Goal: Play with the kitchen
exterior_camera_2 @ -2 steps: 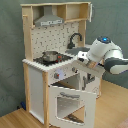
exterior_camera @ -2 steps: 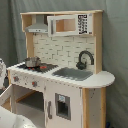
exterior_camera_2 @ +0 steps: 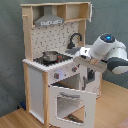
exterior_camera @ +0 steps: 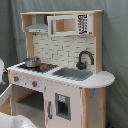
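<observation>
We have the kitchen [exterior_camera_2: 55, 65] standing on the wooden floor against a grey curtain, and we place everything else by it. In the second exterior view its oven door [exterior_camera_2: 70, 102] hangs open below the stove [exterior_camera_2: 50, 59], swung outward on its side hinge, with a small pot [exterior_camera_2: 49, 55] on the burner above. The robot arm [exterior_camera_2: 105, 52] reaches in at the counter's far end, beside the black faucet [exterior_camera_2: 75, 39]; the gripper itself is partly hidden behind the wrist, so we cannot tell whether its fingers are apart or together.

We judge the step in hand to be working around the open oven front or the knobs [exterior_camera_2: 59, 76] under the counter edge. To do it well, we should move slowly, keep the wrist clear of the faucet and the open door, and push in line with the hinge so the light kitchen does not slide or rock.

Against the earlier frame we see little change: the door is open as before, the pot unmoved, the arm in much the same place.
</observation>
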### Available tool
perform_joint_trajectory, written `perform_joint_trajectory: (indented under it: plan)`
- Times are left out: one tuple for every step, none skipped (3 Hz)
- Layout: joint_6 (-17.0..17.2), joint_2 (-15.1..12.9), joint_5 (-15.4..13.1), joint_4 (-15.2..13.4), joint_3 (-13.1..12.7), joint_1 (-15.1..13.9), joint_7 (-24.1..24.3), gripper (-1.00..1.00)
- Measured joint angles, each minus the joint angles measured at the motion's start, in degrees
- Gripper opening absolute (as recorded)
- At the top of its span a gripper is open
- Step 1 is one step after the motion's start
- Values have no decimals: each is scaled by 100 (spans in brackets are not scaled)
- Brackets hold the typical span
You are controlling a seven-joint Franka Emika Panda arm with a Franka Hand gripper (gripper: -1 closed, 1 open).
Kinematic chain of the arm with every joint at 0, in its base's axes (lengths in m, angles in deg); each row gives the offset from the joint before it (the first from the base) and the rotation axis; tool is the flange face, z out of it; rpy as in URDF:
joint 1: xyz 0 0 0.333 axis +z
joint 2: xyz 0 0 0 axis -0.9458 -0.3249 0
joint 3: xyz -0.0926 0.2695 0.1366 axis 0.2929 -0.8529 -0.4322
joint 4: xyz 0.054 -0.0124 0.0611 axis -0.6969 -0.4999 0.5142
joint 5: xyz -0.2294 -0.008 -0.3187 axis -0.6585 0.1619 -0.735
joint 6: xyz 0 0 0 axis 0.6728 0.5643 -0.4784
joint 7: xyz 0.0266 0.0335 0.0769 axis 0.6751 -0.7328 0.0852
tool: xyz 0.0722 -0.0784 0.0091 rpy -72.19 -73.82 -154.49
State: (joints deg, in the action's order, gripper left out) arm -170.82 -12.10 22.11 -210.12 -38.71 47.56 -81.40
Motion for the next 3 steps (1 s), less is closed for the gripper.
perform_joint_trajectory:
  plan:
    - [251, 130, -490, 146, -13, 0, -99, 100]
    - [321, 201, -1063, 147, -50, 0, -223, 100]
    - [383, 300, -1657, 176, -37, 1, -291, 100]
